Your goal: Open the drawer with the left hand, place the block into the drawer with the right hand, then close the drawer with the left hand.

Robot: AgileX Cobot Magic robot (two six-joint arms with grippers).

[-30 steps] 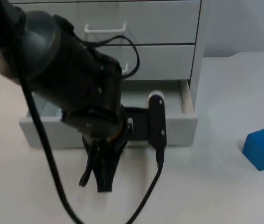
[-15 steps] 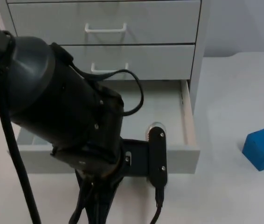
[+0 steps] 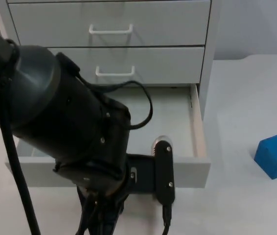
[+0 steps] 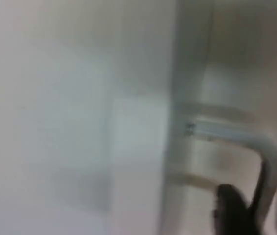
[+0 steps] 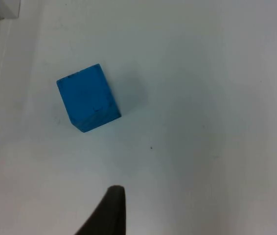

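The bottom drawer (image 3: 177, 115) has slid further out toward the near side than a moment ago. The left gripper (image 4: 263, 205) is opening its jaws around the drawer handle (image 4: 256, 142). The blue block (image 3: 275, 155) waits on the surface (image 3: 246, 93), right of the drawer. The right gripper (image 5: 110, 211) hovers near it; I cannot tell its jaws.

Left arm (image 3: 55, 112): fat rounded housings, matte black to dark grey with a soft sheen on the big shoulder-like shell. Segments step down in diameter toward the wrist. A thin orange-brown ring sits at the last joint, and a few small pale screw heads dot the casing near it. Left gripper (image 4: 258, 215): two slim black fingers (image 4: 229, 210) with rounded ends and no markings I can make out. Right gripper (image 5: 111, 210): plain matte black, tapering to a narrow rounded end.
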